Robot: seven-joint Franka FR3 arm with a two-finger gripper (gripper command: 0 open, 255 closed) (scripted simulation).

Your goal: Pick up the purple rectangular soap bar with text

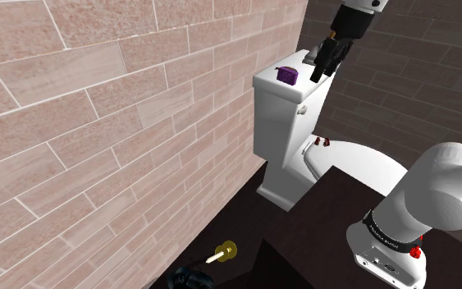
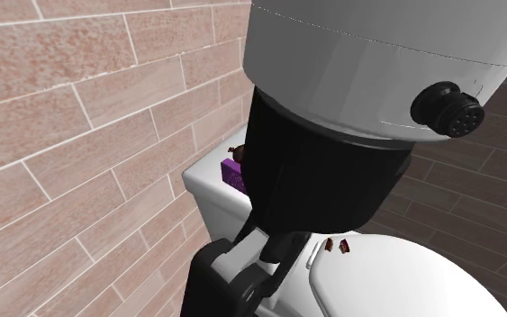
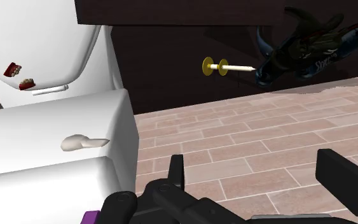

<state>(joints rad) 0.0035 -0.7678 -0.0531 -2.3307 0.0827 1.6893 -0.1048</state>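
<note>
Purple soap bar (image 1: 286, 74) lies on the lid of the white toilet tank (image 1: 280, 123), close to the brick wall (image 1: 98, 123). My gripper (image 1: 322, 66) hangs near it, to the shoulder view's right, apart from the bar. My fingers (image 3: 176, 172) are spread wide with nothing between them. Beside my hand, a purple sliver of the bar peeks out next to the tank and its pale flush lever (image 3: 82, 143). Down on the dark floor (image 3: 171, 63), a brass-coloured pin (image 3: 225, 66) lies beside a dark crumpled thing (image 3: 308, 44). From the second exterior view my arm (image 2: 377, 54) covers part of the bar.
</note>
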